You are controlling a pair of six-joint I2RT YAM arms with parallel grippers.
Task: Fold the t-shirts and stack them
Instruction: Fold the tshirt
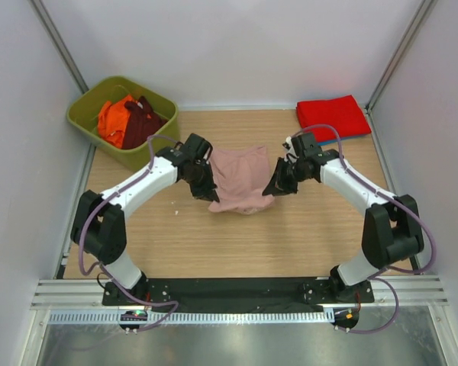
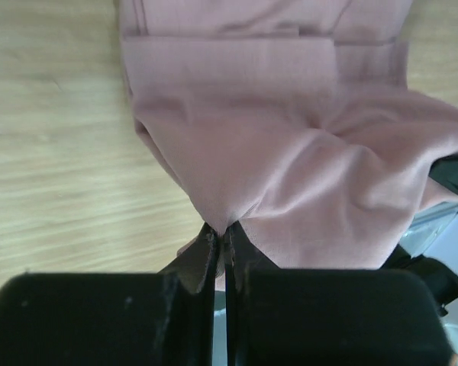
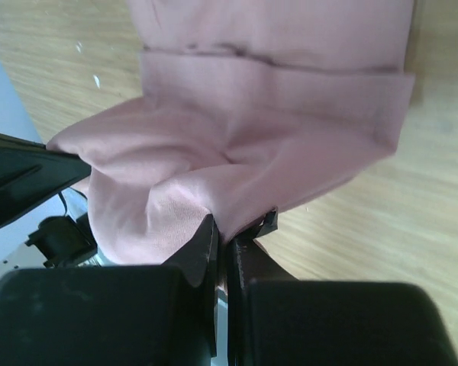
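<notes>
The dusty-pink t-shirt [image 1: 240, 179] hangs partly folded between both arms at the table's middle, its lower part resting on the wood. My left gripper [image 1: 207, 188] is shut on its left edge; the left wrist view shows the cloth [image 2: 290, 152] pinched at the gripper [image 2: 223, 235]. My right gripper [image 1: 274, 187] is shut on its right edge; the right wrist view shows the cloth [image 3: 252, 130] pinched at the gripper [image 3: 227, 232]. A folded red t-shirt [image 1: 332, 117] lies on a blue one [image 1: 349, 137] at the back right. Orange [image 1: 112, 120] and maroon [image 1: 141, 122] t-shirts lie crumpled in a bin. No print shows on the pink one.
An olive-green bin [image 1: 88, 130] stands at the back left corner. White walls enclose the wooden table [image 1: 237, 244] on three sides. The black base rail [image 1: 237, 290] runs along the near edge.
</notes>
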